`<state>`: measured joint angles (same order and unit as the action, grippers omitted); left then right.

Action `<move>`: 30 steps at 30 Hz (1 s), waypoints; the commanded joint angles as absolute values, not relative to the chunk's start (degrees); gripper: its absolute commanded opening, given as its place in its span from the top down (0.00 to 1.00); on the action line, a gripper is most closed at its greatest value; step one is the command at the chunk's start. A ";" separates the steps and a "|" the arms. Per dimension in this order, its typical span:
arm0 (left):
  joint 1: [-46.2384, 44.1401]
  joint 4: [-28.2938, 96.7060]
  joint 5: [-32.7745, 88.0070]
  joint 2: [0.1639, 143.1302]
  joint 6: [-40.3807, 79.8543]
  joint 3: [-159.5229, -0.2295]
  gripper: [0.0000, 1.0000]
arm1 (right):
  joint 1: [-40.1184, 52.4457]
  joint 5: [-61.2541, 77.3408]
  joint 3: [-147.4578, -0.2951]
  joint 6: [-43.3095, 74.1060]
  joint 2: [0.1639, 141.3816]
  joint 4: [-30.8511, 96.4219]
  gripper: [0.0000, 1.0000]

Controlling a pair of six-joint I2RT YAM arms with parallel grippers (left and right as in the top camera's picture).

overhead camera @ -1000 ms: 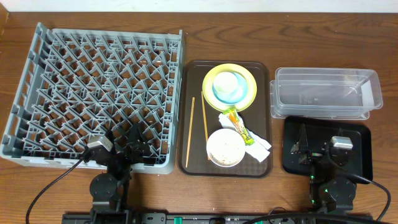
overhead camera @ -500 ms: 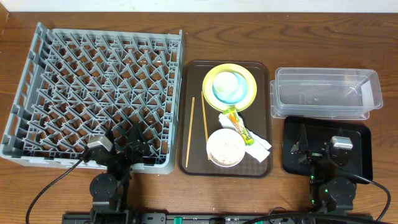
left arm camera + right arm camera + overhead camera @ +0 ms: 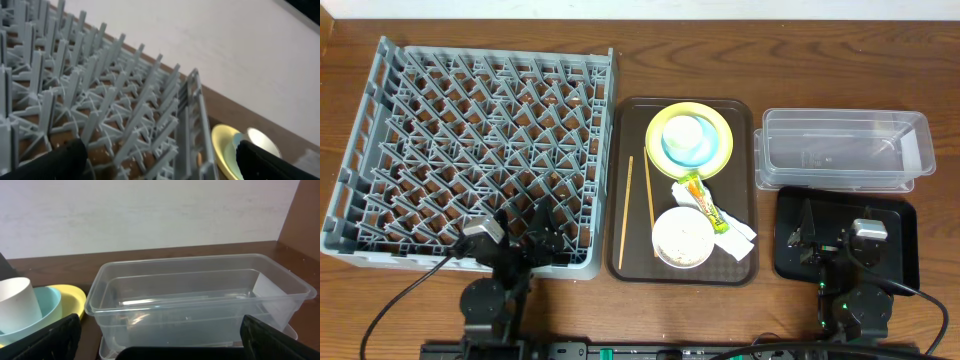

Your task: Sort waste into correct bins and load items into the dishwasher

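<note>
Left gripper [image 3: 525, 233] stands wide and empty at 7 o'clock of the table [image 3: 770, 60], over the near rim of the grey dish rack [image 3: 350, 190]; right gripper [image 3: 817, 232], equally wide and empty, hangs at 5 o'clock above the black tray [image 3: 905, 255]; the clear tub [image 3: 845, 120] lies at its 12 o'clock; at centre the brown serving tray [image 3: 632, 262] carries the plate [image 3: 721, 125], white bowl [image 3: 682, 240], chopsticks [image 3: 649, 205] and snack wrapper [image 3: 706, 204], whose print is too small to read.
</note>
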<state>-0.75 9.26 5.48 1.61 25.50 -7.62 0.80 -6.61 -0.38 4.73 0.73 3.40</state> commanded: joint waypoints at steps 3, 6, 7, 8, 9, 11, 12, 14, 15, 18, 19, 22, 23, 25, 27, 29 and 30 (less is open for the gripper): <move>-0.56 19.11 10.09 10.09 20.99 -27.05 0.02 | 0.56 -6.61 -0.32 4.43 0.75 3.64 0.01; -0.56 29.56 15.33 21.12 19.92 -40.99 0.02 | 0.56 -6.61 -0.32 4.43 0.75 3.64 0.01; -0.56 34.48 18.37 26.30 19.90 -46.85 0.02 | 0.56 -6.61 -0.32 4.45 0.75 3.64 0.01; -0.56 38.48 20.60 30.24 19.57 -51.13 0.02 | 0.56 -6.59 -0.32 4.43 0.75 3.66 0.01; -0.56 43.75 22.83 35.18 18.96 -56.45 0.02 | 0.56 -6.59 -0.32 4.43 0.75 3.66 0.01; -0.56 54.30 25.23 44.77 18.65 -66.52 0.02 | 0.56 -6.59 -0.32 4.43 0.75 3.64 0.01; -0.56 58.83 26.02 49.10 18.68 -70.83 0.02 | 0.56 -6.61 -0.32 4.45 0.75 3.64 0.01; -0.56 64.71 28.10 56.60 18.72 -77.45 0.02 | 0.56 -6.61 -0.32 4.43 0.75 3.66 0.01; -0.56 66.78 29.78 59.70 18.70 -79.77 0.02 | 0.56 -6.59 -0.32 4.43 0.75 3.64 0.01; -0.64 68.97 36.03 66.70 18.68 -82.08 0.06 | 0.56 -6.59 -0.32 4.43 0.75 3.64 0.01; -0.91 68.95 38.09 68.47 18.63 -81.82 0.20 | 0.56 -6.59 -0.32 4.43 0.75 3.64 0.01; -3.27 68.71 36.32 72.44 17.61 -81.19 0.55 | 0.56 -6.59 -0.32 4.43 0.75 3.64 0.01; -4.67 68.73 33.89 73.45 17.63 -80.99 0.60 | 0.56 -6.59 -0.32 4.45 0.75 3.66 0.01; -8.34 68.75 27.97 75.07 17.69 -80.55 0.65 | 0.56 -6.59 -0.32 4.45 0.75 3.66 0.01; -12.84 68.75 21.56 76.31 17.89 -79.99 0.64 | 0.56 -6.61 -0.32 4.43 0.75 3.64 0.01; -17.50 68.71 15.38 77.21 18.11 -79.37 0.63 | 0.56 -6.59 -0.32 4.43 0.75 3.66 0.01; -19.79 68.49 11.92 77.56 18.70 -78.96 0.62 | 0.56 -6.59 -0.32 4.45 0.75 3.64 0.01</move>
<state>-15.25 68.40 23.27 76.93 18.57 -80.03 0.80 -6.42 -0.38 4.75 0.84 3.44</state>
